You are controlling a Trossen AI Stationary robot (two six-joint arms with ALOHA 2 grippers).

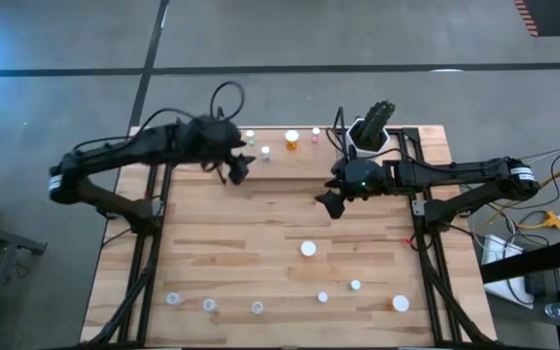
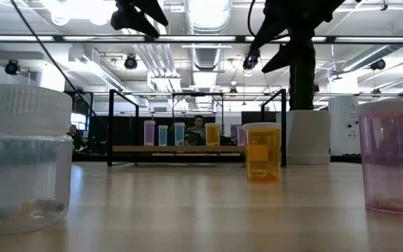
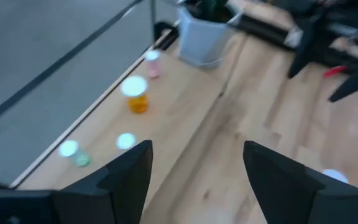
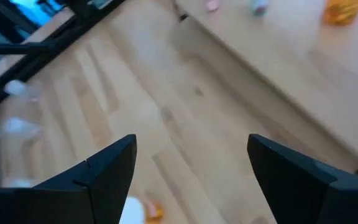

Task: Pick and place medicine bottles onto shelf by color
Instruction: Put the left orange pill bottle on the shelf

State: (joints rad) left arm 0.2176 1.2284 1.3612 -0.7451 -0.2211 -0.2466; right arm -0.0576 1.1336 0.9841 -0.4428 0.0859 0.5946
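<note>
At the far edge of the counter [image 1: 261, 233], the shelf [image 1: 290, 154] lies flat along the back, with five medicine bottles standing on it in a row: a pinkish one, a greenish one [image 1: 250, 137], a clear one [image 1: 265, 152], a larger orange one [image 1: 292, 140] and another pinkish one [image 1: 316, 134]. The white cactus pot [image 1: 370, 136] stands just beside the shelf's right end.

The left pincer [image 1: 235, 171] hangs in the air over the shelf's left end, just beside the greenish and clear bottles; its fingers [image 3: 129, 177] stand apart with nothing between them. The right pincer [image 1: 330, 202] hangs over bare counter in front of the shelf's right end, near the pot, its fingers [image 4: 107, 171] spread wide and empty.

The other bottles stand loose on the near half of the counter. One white-capped bottle [image 1: 308, 249] stands alone near the middle. Along the front edge, three clear bottles [image 1: 174, 299] [image 1: 209, 305] [image 1: 258, 308] stand in a loose line at the left. To the right are two small ones [image 1: 323, 297] [image 1: 356, 285] and an orange one [image 1: 400, 304] near the right corner.

In the low view a clear bottle [image 2: 25, 157] holding a few pills stands closest at the left, an orange bottle [image 2: 263, 151] stands farther back, and a pinkish one [image 2: 387, 155] stands at the right. A person [image 2: 199, 129] sits in the room behind the shelf.
</note>
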